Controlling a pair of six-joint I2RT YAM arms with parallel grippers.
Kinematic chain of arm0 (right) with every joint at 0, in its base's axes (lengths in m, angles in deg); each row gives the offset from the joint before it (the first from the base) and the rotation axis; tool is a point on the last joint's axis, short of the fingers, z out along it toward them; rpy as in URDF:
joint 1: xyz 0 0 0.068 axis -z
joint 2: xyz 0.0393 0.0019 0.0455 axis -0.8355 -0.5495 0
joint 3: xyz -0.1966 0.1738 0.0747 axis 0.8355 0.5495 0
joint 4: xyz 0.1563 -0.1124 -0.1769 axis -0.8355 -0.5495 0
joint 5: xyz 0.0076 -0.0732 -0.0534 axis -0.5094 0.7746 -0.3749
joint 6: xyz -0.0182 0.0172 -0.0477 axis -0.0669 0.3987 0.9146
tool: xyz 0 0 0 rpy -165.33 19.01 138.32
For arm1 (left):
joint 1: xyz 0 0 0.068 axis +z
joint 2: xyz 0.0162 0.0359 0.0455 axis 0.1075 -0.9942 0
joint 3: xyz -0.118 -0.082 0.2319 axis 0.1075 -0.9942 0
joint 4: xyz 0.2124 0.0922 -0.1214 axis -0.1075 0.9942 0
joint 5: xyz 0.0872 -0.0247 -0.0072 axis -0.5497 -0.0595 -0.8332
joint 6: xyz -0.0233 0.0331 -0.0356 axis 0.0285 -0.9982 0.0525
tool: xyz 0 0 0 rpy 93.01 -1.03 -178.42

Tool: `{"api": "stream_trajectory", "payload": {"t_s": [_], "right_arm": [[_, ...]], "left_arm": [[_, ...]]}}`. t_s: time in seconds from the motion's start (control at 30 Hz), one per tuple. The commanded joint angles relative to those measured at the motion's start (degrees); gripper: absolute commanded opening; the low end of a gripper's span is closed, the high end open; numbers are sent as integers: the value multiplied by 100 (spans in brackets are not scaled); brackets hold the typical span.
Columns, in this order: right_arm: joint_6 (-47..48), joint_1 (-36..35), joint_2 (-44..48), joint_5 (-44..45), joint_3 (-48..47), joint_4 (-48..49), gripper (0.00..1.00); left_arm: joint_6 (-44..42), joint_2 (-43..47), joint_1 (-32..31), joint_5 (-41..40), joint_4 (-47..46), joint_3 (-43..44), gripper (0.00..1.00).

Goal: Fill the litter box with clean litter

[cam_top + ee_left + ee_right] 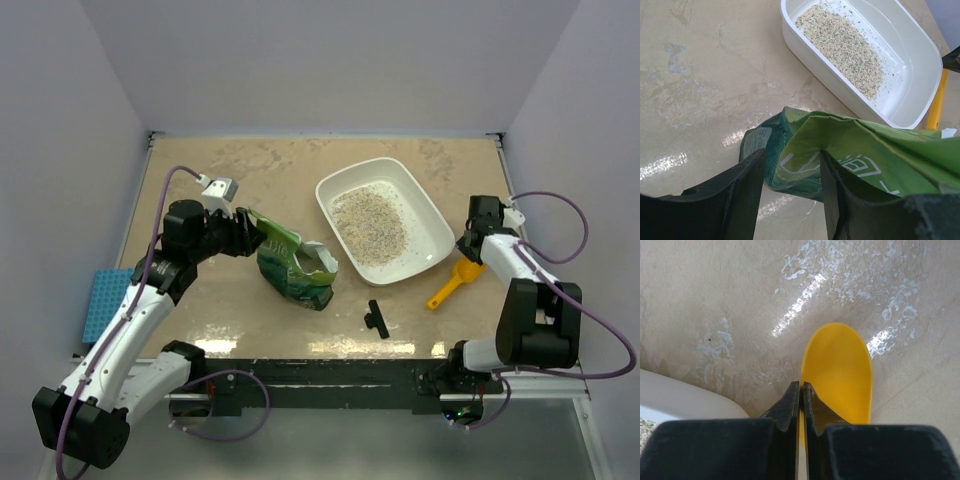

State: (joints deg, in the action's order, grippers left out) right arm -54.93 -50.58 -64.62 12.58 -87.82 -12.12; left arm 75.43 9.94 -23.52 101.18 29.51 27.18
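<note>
Right claw: pinched nearly flat on the scoop's thin wall, with a sliver of yellow between the tips. Scoop bowl is straight ahead of them, on the table. Box is just to that claw's left, close beside the scoop; can't tell if they touch.

Left claw: about half-wide, crumpled top of the green bag lies between the fingers with room to spare, not gripped. Rest of the bag spreads ahead and right. Box is ahead-right of this claw, past the bag.

Litter: thin loose patch on the box floor, white showing around it.
</note>
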Motion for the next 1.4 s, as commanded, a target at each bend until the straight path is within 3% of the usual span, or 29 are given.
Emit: {"api": "stream_trajectory", "payload": {"t_s": [0.0, 0.3, 0.43, 0.57, 0.63, 0.83, 1.0, 1.13, 1.37], "right_arm": [[102, 33, 55, 148, -141, -34, 0], [1489, 33, 774, 263, -1520, -202, 0], [2544, 15, 1223, -289, -2170, 0, 0], [3790, -265, 1285, -1647, -2584, -104, 0], [4030, -738, 1294, -1863, -2716, -114, 0], [5138, -3373, 1049, -2136, -3384, -535, 0], [5753, -4439, 1013, -2189, -4052, -1149, 0], [6035, -5318, 1118, -1646, -4106, -1502, 0], [6281, -6723, 1391, -1022, -4132, -1757, 0]], "left_arm": [[-132, 64, -23, -98, -58, 83, 52], [-159, -50, -15, -133, 91, 311, 52], [-167, -235, -23, 7, 266, 688, 52], [-159, -288, -15, 306, 355, 996, 52], [-185, -305, -23, 394, 477, 1224, 52], [-483, -568, -15, 554, 1627, 2505, 52], [-510, -868, -23, 482, 2533, 3413, 52], [-379, -973, -15, 596, 2798, 3940, 52], [403, -859, -15, 1588, 2097, 3432, 52]]}}
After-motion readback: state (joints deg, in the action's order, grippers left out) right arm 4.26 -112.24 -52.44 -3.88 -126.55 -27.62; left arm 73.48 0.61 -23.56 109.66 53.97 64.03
